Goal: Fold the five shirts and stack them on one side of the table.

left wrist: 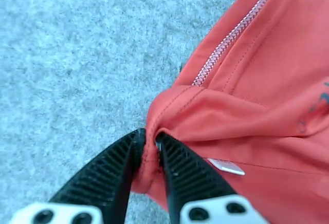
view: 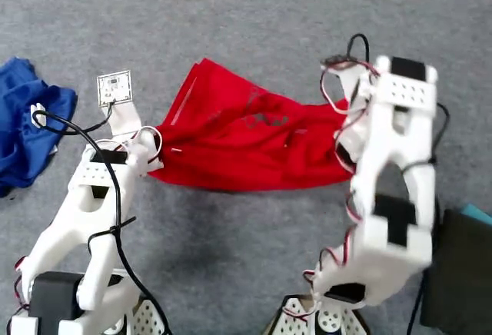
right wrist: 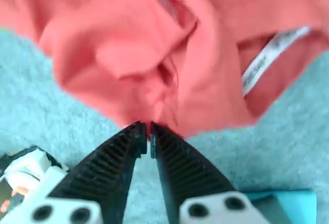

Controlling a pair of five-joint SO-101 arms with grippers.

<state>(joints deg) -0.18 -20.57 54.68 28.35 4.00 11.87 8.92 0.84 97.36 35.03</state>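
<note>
Red shirt (view: 246, 139) w/ white zip, blue shirt (view: 23, 124), grey table (view: 231, 227), black-white arms.

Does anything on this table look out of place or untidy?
Nothing looks damaged. The blue shirt lies crumpled and unfolded at one side of the table; the red shirt is rumpled, pinched at opposite ends by the left gripper and right gripper.

The left gripper (left wrist: 149, 137) clamps the red shirt (view: 246, 139). The right gripper (right wrist: 147, 129) clamps it too. Both arms stretch forward.
</note>
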